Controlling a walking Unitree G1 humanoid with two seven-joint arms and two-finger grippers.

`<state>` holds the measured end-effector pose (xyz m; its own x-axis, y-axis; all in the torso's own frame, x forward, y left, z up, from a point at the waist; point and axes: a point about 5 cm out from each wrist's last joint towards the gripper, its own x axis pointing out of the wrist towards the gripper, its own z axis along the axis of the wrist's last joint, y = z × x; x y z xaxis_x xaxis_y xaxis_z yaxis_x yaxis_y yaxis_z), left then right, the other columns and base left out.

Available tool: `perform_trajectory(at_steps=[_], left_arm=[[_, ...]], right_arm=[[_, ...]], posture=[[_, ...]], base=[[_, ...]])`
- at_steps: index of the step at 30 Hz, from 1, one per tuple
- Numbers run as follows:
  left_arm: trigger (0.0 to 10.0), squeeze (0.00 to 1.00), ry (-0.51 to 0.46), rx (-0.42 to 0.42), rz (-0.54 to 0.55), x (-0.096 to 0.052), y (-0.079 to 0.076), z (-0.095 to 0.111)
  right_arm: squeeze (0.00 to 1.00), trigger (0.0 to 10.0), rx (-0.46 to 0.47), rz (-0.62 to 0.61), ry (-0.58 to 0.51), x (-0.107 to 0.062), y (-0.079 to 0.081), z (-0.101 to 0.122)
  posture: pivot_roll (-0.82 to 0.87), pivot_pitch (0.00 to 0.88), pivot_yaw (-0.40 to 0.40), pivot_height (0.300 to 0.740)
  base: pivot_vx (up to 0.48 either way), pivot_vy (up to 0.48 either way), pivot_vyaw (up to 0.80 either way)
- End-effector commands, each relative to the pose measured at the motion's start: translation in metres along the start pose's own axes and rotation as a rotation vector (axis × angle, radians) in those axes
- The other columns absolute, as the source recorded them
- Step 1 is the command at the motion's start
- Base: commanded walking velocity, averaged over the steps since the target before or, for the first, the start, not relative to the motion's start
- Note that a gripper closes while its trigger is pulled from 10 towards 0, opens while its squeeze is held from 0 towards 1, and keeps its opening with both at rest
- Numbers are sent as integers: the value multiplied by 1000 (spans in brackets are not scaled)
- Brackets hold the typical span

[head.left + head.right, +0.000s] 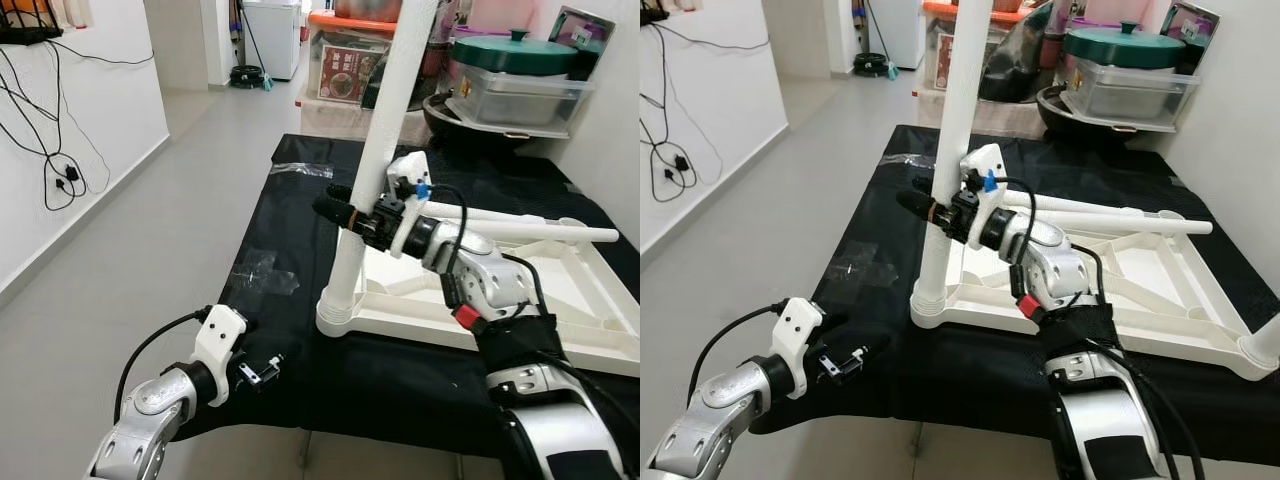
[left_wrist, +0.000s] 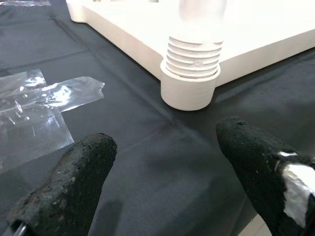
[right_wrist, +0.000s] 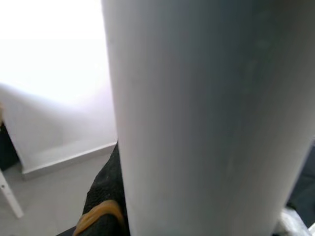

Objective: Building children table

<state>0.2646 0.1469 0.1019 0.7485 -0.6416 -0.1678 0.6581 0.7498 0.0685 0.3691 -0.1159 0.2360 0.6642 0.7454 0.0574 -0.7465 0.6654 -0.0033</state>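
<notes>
1. My left hand (image 1: 262, 370) hangs nearest me at the worktop's (image 1: 300, 300) front edge, its two black fingers (image 2: 64, 191) spread apart with nothing between them, low over the black cloth.
2. One patch of clear tape (image 2: 44, 105) lies on the cloth just beside it.
3. My right hand (image 1: 345, 212) is clenched around one white table leg (image 1: 385, 120), which stands upright in the corner socket (image 2: 190, 88) of the one upturned white tabletop (image 1: 570, 310).
4. Two more loose legs lie across the tabletop behind.
5. Farthest back: a green-lidded pot (image 1: 515, 52) on one clear storage box (image 1: 520, 100).
</notes>
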Motion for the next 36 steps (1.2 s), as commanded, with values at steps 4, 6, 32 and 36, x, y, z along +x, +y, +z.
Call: perform_trajectory(at_steps=[4, 6, 32, 36], left_arm=[[10000, 0, 6, -13, -8, 1, -4, -2], [10000, 0, 6, -14, -7, 1, -4, -2], [10000, 0, -2, -25, 13, 4, -6, -3], [10000, 0, -2, -27, 19, 4, -6, -3]], right_arm=[[0, 0, 77, -204, 141, -5, -4, -37], [0, 0, 89, -265, 148, -5, -2, -41], [0, 0, 72, -850, 285, -8, 20, -69], [0, 0, 74, -927, 287, -10, 17, -68]], posture=[[30, 0, -103, 740], [30, 0, -103, 740], [25, 0, -116, 740], [25, 0, -118, 740]], base=[[0, 0, 0], [0, 0, 0], [0, 0, 0], [0, 0, 0]])
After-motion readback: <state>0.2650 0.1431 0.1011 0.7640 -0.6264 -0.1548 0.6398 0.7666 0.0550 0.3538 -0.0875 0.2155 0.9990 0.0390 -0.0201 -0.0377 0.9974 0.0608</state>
